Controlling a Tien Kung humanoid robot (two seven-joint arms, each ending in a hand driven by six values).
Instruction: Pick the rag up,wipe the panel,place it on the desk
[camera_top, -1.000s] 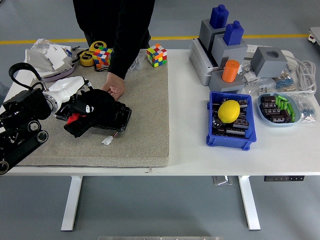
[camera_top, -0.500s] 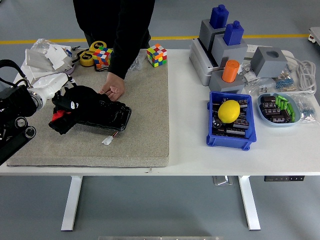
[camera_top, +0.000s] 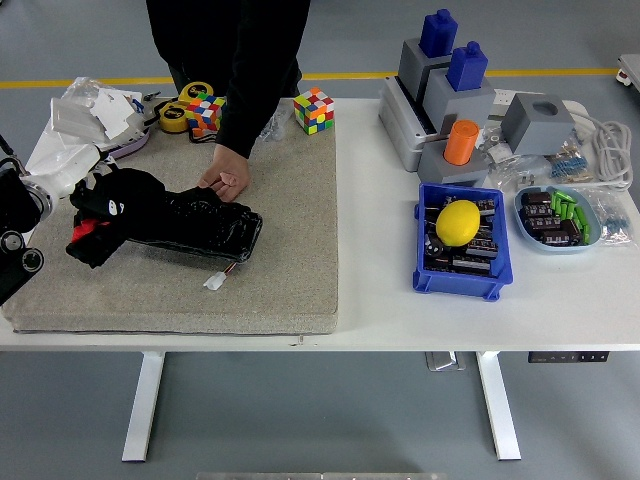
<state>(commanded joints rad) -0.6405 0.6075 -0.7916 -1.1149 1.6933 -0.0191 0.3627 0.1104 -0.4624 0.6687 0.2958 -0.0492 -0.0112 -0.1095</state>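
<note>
At the table's near left, the left hand (camera_top: 95, 215) has its black fingers bunched into the rag (camera_top: 120, 215) — a dark, crumpled cloth with a red patch showing at its lower edge. The rag lies on the left end of the panel (camera_top: 205, 228), a flat, glossy black plate resting on the beige mat (camera_top: 260, 270). The right hand is out of view.

The rag looks soft and light; it should fold and drag easily under the fingers, so a pinch through the thick middle of the bundle seems safer than a loose corner. The panel looks stiff and smooth, and likely to slide when rubbed.

Beyond it, a person's hand (camera_top: 227, 180) presses on the panel's far edge, apparently steadying it.
</note>
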